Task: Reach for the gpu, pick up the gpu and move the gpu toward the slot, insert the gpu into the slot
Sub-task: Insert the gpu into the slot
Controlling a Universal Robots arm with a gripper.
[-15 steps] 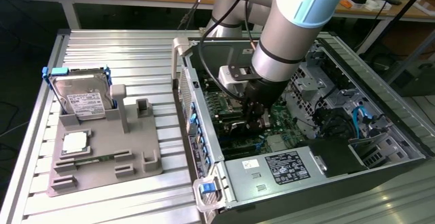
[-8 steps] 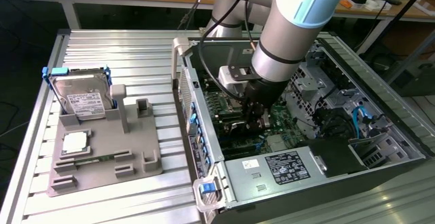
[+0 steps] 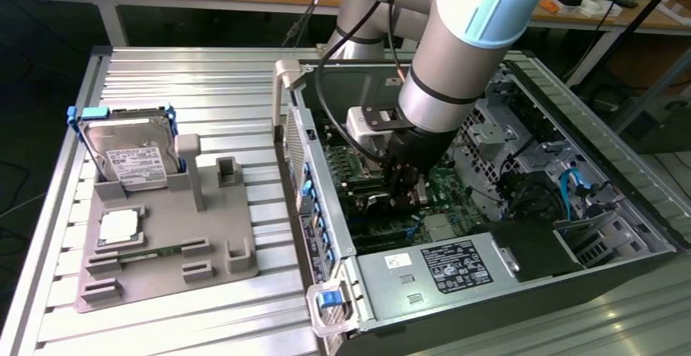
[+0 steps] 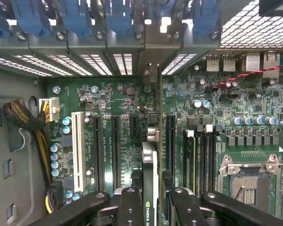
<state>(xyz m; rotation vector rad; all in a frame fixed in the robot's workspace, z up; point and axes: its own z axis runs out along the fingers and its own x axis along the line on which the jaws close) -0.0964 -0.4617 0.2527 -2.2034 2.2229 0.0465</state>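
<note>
A: Where is the end effector (image 3: 405, 198) now?

B: In the exterior view it sits deep inside the open computer case (image 3: 604, 283), low over the green motherboard (image 3: 357, 170), at about three o'clock from the grey fixture plate (image 3: 162, 251) on the slatted worktop (image 3: 194, 81).

A: Is it carrying anything?

B: Yes. In the wrist view its black fingers (image 4: 132, 202) are clamped on the gpu (image 4: 151, 165), one on each flat side of the card.

A: How does the gpu look from there?

B: It shows edge-on: a thin dark card standing upright, with a pale strip along its top edge and a small green logo near the fingers. Its far end reaches toward the metal rear wall of the case, at twelve o'clock from the grip.

A: And the slot (image 4: 156, 117)?

B: The card stands right along it, between the black connectors (image 4: 115, 146) on one side and the black memory sockets (image 4: 200, 160) on the other. Whether it is fully seated I cannot tell.

A: Anything on the fixture plate?

B: A silver hard drive (image 3: 129, 158) in a blue frame stands at its eleven o'clock corner.
</note>
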